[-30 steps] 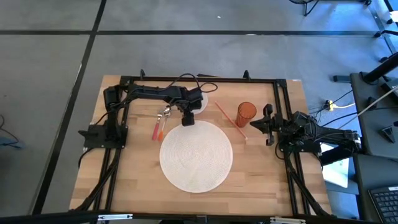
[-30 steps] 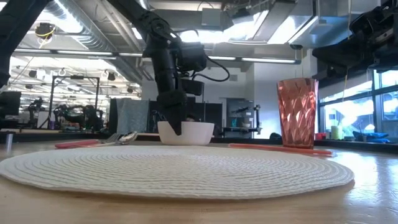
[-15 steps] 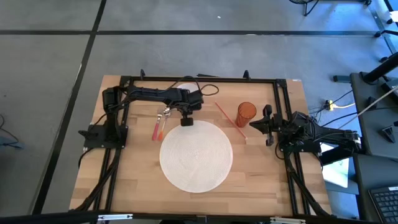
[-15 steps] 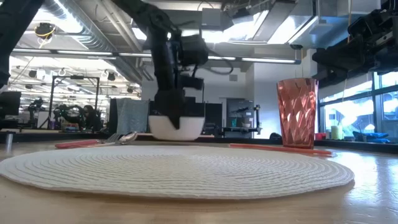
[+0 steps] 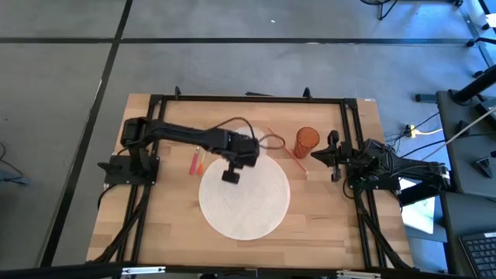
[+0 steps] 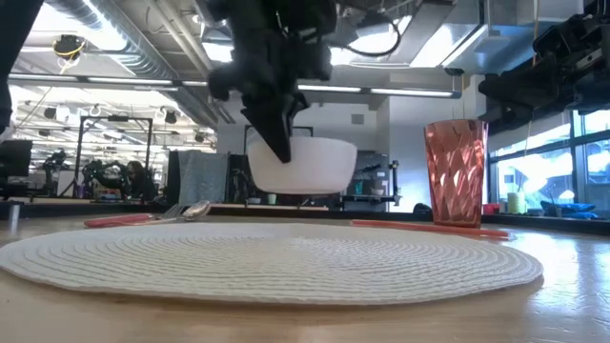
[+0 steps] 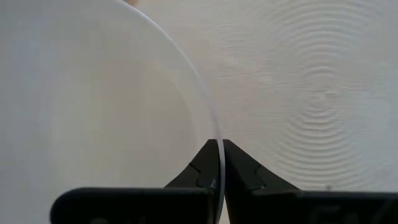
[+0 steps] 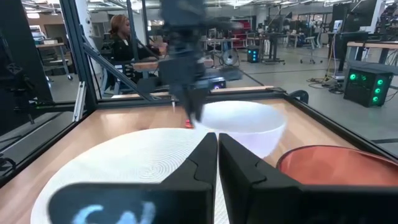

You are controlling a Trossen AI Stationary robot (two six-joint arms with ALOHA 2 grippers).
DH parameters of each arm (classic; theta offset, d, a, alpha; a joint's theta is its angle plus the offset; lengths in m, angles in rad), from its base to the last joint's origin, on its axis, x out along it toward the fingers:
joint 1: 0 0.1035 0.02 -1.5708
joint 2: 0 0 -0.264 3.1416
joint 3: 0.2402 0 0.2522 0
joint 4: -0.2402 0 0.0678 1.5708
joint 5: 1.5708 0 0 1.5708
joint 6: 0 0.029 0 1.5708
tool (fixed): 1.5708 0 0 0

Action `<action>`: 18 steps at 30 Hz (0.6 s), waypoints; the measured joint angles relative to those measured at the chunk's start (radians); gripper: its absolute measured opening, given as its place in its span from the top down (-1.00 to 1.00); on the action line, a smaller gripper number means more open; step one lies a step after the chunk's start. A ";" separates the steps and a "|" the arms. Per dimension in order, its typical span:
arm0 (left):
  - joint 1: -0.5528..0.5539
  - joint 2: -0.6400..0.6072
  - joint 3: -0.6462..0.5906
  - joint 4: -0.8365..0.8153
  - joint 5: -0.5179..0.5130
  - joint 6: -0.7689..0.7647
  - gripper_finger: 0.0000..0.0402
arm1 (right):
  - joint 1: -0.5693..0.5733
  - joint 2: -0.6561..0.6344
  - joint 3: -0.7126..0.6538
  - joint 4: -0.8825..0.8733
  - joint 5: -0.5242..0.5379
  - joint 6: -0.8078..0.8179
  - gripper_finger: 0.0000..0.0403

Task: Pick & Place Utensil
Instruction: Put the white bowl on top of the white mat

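Note:
My left gripper [image 6: 283,151] is shut on a white bowl [image 6: 303,165], which hangs in the air above the round woven placemat [image 6: 267,262]. A spoon with an orange-red handle [image 5: 195,161] lies on the table left of the placemat, its metal bowl [image 6: 193,210] pointing toward the far side. An orange stick [image 5: 283,144] lies beside the orange tumbler [image 5: 307,139]. My right gripper [image 8: 217,152] waits shut at the table's right, past the tumbler, touching nothing. My left gripper holds the bowl by its rim [image 7: 217,146], one finger inside the bowl and one outside. The fingers [image 6: 276,129] come from above, pointing down. The bowl is lifted clear of the placemat, mouth up and about level.
A black frame [image 5: 248,99] runs around the wooden table. The tumbler [image 6: 456,171] and the stick [image 6: 429,228] stand right of the placemat. Beyond the table, a person [image 8: 121,37] sits in the room.
My left gripper has taken hold of the bowl at the placemat's far edge, lifted it off the table and carried it toward the near edge, out over the placemat. The bowl now hangs clear. My right arm has kept still.

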 joint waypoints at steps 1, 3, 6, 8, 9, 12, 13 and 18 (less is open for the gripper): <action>-0.020 0.000 0.000 -0.001 0.003 -0.001 0.99 | 0.000 0.000 0.000 0.000 0.000 0.000 0.92; -0.066 0.000 0.000 0.002 0.010 -0.002 0.99 | 0.000 0.000 0.000 -0.001 0.000 0.000 0.92; -0.145 0.000 0.000 0.013 0.011 -0.003 0.99 | 0.000 0.000 0.000 0.000 0.000 0.000 0.92; -0.200 0.000 0.000 0.035 0.008 -0.016 0.99 | 0.000 0.000 0.000 0.004 0.000 0.000 0.92; -0.227 0.000 0.000 0.045 0.006 -0.027 0.99 | 0.000 0.000 0.000 0.007 0.000 0.000 0.92; -0.295 0.000 0.000 0.073 -0.005 -0.070 0.99 | 0.000 0.000 0.000 0.010 0.000 0.000 0.92; -0.312 0.002 0.000 0.078 -0.010 -0.088 0.99 | 0.000 0.000 0.000 0.009 0.000 0.000 0.92; -0.356 0.004 -0.009 0.095 -0.018 -0.172 0.99 | 0.000 0.000 0.000 0.009 0.000 0.026 0.92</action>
